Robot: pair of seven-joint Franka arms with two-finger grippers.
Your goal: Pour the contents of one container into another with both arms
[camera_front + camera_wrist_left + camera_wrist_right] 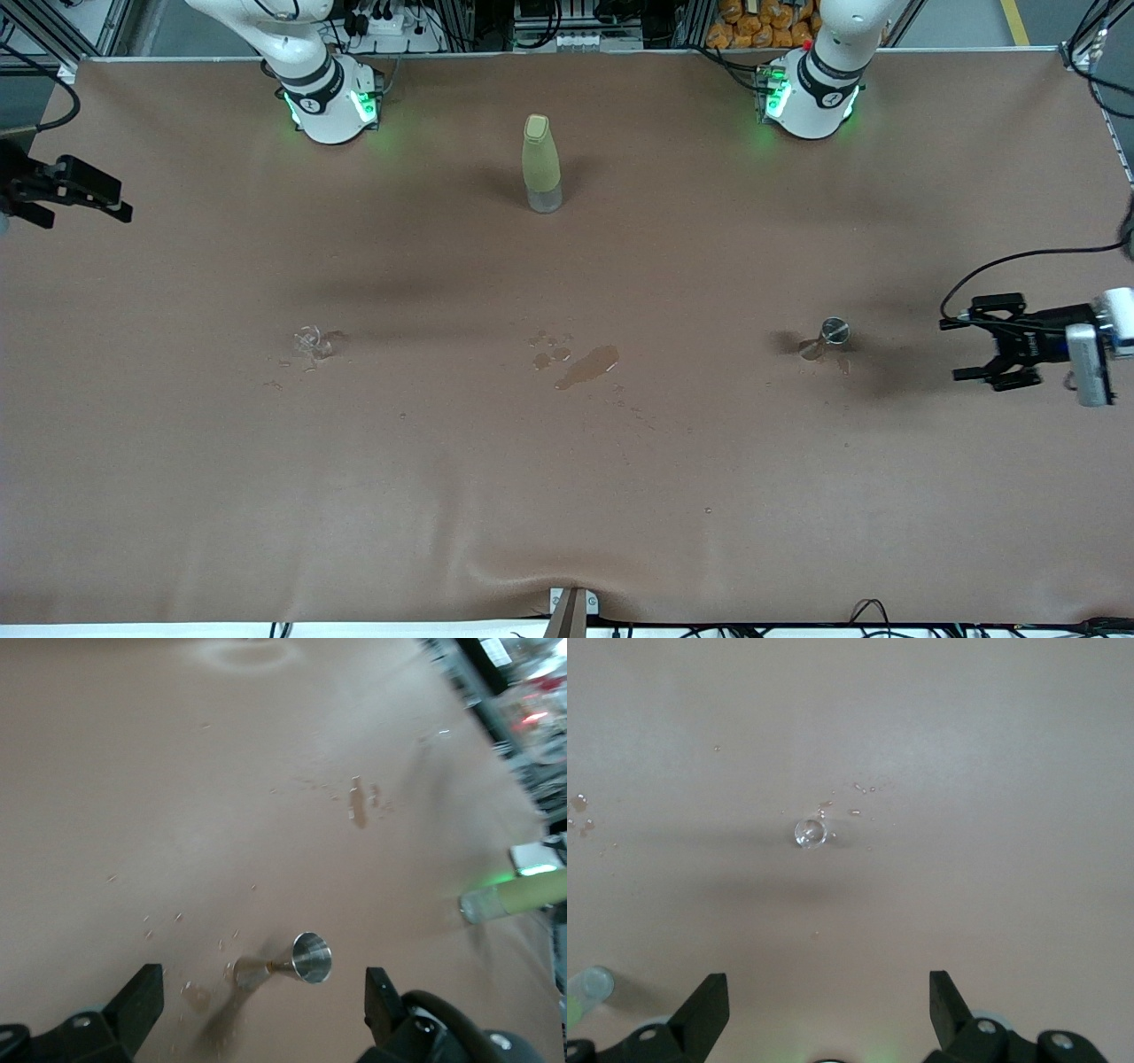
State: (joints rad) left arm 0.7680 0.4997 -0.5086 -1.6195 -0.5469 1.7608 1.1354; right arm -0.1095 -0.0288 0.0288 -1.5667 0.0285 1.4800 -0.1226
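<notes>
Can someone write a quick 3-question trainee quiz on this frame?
1. True or false: the left claw is shut on the grey-rimmed cup.
2. Which stands nearer the front camera: the yellow-green bottle or the clear glass cup?
3. Fill in: the wet patch lies between the two ____.

Key
1. False: it is open, beside the cup; the right claw is open too, at its own end of the table.
2. The clear glass cup.
3. cups
</notes>
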